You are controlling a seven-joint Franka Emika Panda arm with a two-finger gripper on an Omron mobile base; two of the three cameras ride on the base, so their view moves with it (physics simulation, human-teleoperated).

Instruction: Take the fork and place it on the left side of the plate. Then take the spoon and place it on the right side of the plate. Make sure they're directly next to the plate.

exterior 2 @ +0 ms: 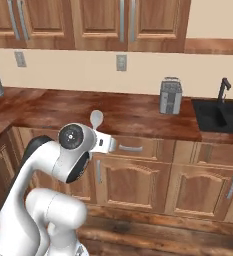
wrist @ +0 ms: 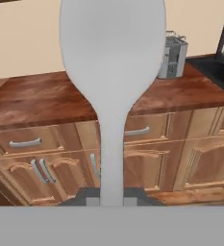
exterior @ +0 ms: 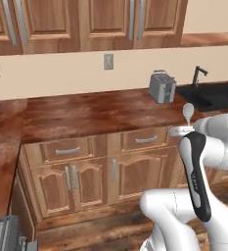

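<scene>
the gripper (wrist: 111, 201) was clamped shut on the spoon (wrist: 112, 72), bowl up, before a bare wooden counter (exterior: 91, 115) with toaster (exterior: 162, 87) and sink (exterior: 211, 95).

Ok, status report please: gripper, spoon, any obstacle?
Gripper shut on spoon, bowl pointing up. Held in the air, short of the counter. Nothing blocking.

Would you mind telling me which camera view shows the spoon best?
The hand view: the spoon stands large and close, bowl up, handle running down into the shut tool. In the left base view and right base view just its small bowl pokes up above the arm.
</scene>
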